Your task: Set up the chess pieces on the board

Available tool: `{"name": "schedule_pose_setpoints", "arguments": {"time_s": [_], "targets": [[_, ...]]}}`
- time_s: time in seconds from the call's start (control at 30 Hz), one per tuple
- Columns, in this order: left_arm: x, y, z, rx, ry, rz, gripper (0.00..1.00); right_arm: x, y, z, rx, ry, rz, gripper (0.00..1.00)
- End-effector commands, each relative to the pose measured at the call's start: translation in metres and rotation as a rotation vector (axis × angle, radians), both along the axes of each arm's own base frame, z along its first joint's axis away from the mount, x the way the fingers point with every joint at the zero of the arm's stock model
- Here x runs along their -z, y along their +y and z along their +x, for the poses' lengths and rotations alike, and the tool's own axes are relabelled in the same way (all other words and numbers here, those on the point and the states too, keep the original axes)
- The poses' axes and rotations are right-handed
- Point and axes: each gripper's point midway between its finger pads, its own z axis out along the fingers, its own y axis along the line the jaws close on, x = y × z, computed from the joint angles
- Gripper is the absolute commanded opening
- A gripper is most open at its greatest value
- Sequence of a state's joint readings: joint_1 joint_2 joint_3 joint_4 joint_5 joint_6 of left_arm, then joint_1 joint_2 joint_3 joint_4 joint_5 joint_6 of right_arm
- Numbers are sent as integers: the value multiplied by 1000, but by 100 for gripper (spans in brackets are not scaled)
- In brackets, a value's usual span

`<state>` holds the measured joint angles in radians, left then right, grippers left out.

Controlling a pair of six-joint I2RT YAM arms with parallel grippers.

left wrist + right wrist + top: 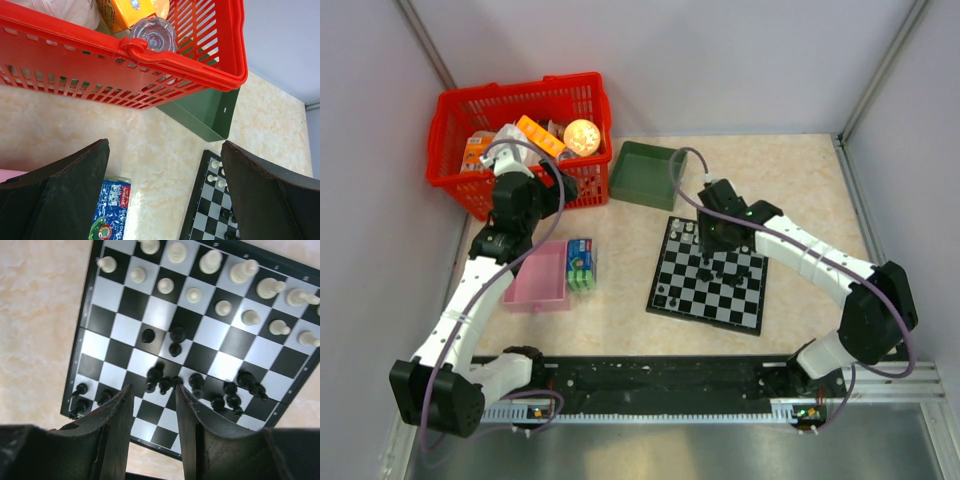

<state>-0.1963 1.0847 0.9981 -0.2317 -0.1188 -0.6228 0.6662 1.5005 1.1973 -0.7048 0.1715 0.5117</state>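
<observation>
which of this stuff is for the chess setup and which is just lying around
For the job: board, white pieces, black pieces.
Lying about: red basket, green tray, pink tray, small packet.

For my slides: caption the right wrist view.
Open fingers hover over the board: white pieces lined up far, black pieces scattered near.

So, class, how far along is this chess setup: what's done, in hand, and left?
Done: the white pieces stand in two rows along one edge of the board. In hand: the right end effector hovers open over the black pieces, gripping nothing. Left: most of those sit scattered mid-board. The left end effector is open beside the basket.
</observation>
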Motion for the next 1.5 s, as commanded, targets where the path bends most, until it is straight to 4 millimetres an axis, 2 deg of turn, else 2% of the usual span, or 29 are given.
{"name": "schedule_pose_setpoints", "arguments": {"time_s": [0.0, 0.1, 0.23, 0.33, 0.53, 0.77, 0.93, 1.47], "targets": [[-17, -3, 7, 13, -61, -24, 98, 0, -28, 4, 89, -11, -9, 39], [-18, -3, 8, 12, -61, -24, 98, 9, -38, 4, 114, 14, -15, 38], [-17, -5, 9, 17, -59, -23, 98, 18, -39, 4, 108, 43, -23, 38], [-18, -6, 12, 23, -57, -25, 98, 24, -33, 8, 81, 53, -17, 37], [-19, -9, 15, 35, -58, -34, 98, 22, -19, 31, 32, 32, -33, 38], [-17, -4, 14, 11, -54, -19, 98, 39, -14, 41, 40, 59, -56, 38], [-14, -3, 15, 10, -47, -13, 98, 40, -12, 49, 47, 52, -57, 35], [-14, -4, 16, 13, -45, -8, 98, 57, -14, 52, 45, 81, -79, 26]]}}
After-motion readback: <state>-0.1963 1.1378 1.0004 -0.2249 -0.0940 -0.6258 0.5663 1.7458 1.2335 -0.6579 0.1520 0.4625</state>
